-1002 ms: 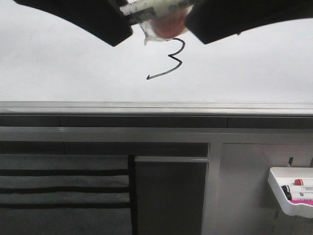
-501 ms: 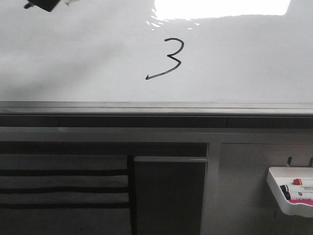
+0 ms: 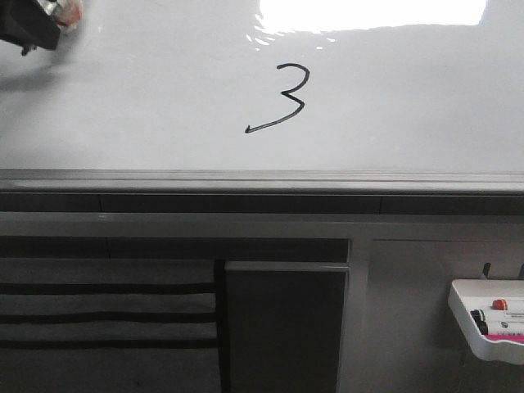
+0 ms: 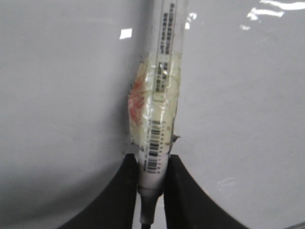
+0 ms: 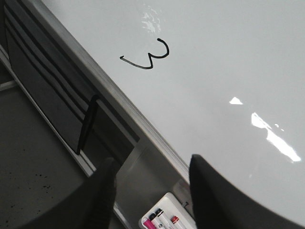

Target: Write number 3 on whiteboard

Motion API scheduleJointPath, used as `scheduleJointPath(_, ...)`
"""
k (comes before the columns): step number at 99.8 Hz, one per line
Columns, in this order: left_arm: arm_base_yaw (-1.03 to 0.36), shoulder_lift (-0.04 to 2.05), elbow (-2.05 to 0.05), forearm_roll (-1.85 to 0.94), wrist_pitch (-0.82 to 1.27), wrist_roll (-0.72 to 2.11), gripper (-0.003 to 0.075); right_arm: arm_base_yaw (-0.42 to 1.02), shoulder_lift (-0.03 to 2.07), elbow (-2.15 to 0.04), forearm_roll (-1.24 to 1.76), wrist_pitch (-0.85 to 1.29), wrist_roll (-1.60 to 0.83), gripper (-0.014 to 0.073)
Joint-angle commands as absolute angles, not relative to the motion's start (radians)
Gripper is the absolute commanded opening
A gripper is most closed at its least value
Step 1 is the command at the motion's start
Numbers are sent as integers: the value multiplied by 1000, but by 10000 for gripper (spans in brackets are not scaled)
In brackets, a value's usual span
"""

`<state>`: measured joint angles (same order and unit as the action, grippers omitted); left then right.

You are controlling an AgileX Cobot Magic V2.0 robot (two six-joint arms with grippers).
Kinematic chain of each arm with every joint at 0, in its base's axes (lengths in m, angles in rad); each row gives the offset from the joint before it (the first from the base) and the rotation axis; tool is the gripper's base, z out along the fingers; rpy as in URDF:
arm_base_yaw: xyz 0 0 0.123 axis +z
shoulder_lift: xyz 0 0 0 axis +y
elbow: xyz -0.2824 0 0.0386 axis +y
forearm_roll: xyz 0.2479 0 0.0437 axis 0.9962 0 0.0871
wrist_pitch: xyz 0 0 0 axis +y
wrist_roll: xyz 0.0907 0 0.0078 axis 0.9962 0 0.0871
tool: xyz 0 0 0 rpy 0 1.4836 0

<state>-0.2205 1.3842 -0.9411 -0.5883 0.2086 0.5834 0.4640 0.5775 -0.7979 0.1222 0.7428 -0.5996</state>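
The number 3 (image 3: 286,98), a thin black numeral with a long hooked tail, stands on the whiteboard (image 3: 123,106) just below a bright glare. It also shows in the right wrist view as the number 3 (image 5: 150,55) on the whiteboard (image 5: 228,62). My left gripper (image 3: 33,24) sits in the far upper left corner of the front view, well left of the numeral. In its wrist view the left gripper (image 4: 151,160) is shut on a white marker (image 4: 159,95) wrapped in yellowish tape. My right gripper (image 5: 152,162) is open and holds nothing.
A grey metal rail (image 3: 262,180) runs along the board's lower edge. Dark cabinet panels (image 3: 282,327) lie below it. A small white marker tray (image 3: 467,315) with pens hangs at the lower right; the tray (image 5: 167,196) shows between the right fingers.
The left gripper with the marker has moved off the numeral to the upper left corner of the front view, uncovering the glare. In the last half second it dropped slightly lower and further left.
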Motion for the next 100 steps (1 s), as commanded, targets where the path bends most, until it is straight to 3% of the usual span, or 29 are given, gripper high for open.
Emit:
scheduleJointPath(1, -217, 1396, -966, -612, 141, 574, -20, 459, 583, -823, 132, 679, -596, 316)
scheduleJointPath(43, -217, 1416, -966, -616, 177, 574, -8, 459, 583, -823, 132, 680, -596, 316)
scheduleJointPath(57, -217, 1409, -969, -602, 184, 574, 132, 459, 585, -823, 141, 674, -516, 316)
scheduleJointPath(76, -217, 1336, -975, -535, 256, 574, 427, 459, 593, -823, 141, 722, -411, 316)
scheduleJointPath(83, -217, 1286, -975, -471, 322, 574, 464, 459, 593, -823, 141, 753, -360, 316)
scheduleJointPath(100, -217, 1136, -975, -296, 533, 561, 456, 459, 593, -823, 84, 773, -54, 314)
